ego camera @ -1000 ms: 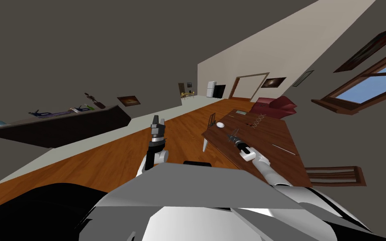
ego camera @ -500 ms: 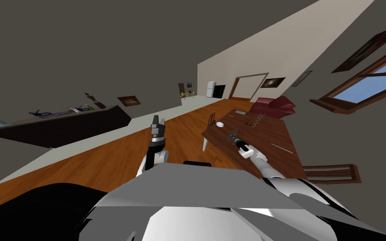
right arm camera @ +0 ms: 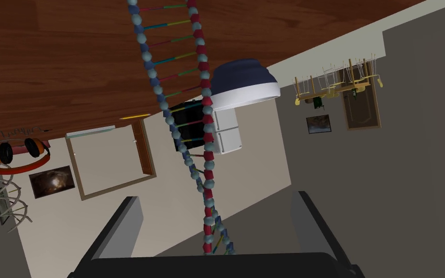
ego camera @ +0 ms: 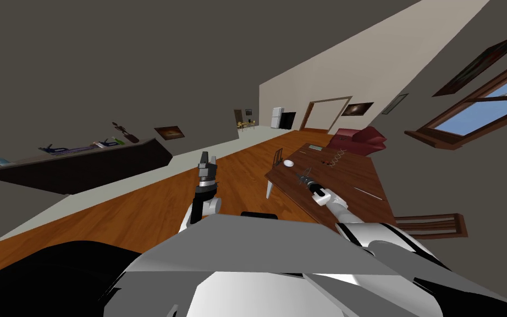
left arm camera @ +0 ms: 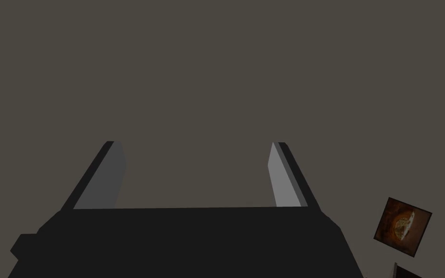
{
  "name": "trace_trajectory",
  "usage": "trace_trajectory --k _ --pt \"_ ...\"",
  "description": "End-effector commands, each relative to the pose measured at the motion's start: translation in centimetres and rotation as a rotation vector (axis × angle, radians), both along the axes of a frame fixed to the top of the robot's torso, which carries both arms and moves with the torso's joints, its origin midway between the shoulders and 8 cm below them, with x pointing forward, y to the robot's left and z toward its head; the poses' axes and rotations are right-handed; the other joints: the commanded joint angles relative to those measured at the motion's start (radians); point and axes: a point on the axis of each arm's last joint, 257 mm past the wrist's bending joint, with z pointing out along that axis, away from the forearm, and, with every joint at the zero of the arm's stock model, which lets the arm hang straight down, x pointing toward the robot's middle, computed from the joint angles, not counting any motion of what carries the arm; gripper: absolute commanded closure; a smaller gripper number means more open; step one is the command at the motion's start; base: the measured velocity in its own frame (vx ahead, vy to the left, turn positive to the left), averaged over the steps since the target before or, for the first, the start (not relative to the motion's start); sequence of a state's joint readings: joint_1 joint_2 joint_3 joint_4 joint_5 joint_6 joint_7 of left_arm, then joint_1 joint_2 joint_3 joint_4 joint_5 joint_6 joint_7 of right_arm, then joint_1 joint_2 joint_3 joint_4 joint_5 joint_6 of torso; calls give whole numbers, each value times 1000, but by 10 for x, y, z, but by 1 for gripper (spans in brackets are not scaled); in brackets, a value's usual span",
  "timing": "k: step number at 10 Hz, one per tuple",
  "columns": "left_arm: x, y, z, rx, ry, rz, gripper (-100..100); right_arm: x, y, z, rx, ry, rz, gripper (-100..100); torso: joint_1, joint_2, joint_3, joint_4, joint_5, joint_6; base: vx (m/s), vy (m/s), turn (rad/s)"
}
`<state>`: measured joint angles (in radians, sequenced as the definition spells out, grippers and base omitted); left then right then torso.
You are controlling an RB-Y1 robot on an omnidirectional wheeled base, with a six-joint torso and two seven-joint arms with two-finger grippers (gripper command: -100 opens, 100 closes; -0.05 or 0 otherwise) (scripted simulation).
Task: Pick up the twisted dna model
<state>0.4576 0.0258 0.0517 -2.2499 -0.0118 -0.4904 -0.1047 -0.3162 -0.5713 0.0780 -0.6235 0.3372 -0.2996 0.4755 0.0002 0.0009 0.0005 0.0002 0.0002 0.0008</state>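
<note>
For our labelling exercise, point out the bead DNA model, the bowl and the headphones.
Bead DNA model (right arm camera: 208,164): right wrist view, red strand.
Bowl (right arm camera: 243,77): right wrist view, blue side.
Headphones (right arm camera: 2,153): right wrist view, orange ear cup.

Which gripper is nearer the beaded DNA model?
Right. The right gripper straddles the beaded DNA model with open fingers over the wooden table; the left gripper hangs apart over the floor.

No readable text or labels.
</note>
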Motion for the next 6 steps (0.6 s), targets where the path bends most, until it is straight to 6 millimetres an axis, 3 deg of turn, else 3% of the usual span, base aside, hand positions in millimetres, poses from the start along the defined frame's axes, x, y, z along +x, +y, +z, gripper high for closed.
trace_trajectory --k 1,5,6 --pt "0 0 0 0 0 0 0 13 5 7 -1 -9 10 -100 0 0 0 0 0 0 -34 -3 -17" --pt "0 0 0 0 0 0 0 9 0 0 -1 9 -3 -100 0 0 0 0 0 0 -19 2 0" --pt "0 0 0 0 0 0 0 24 10 11 -2 -14 21 -100 0 0 0 0 0 0 -33 4 -15"
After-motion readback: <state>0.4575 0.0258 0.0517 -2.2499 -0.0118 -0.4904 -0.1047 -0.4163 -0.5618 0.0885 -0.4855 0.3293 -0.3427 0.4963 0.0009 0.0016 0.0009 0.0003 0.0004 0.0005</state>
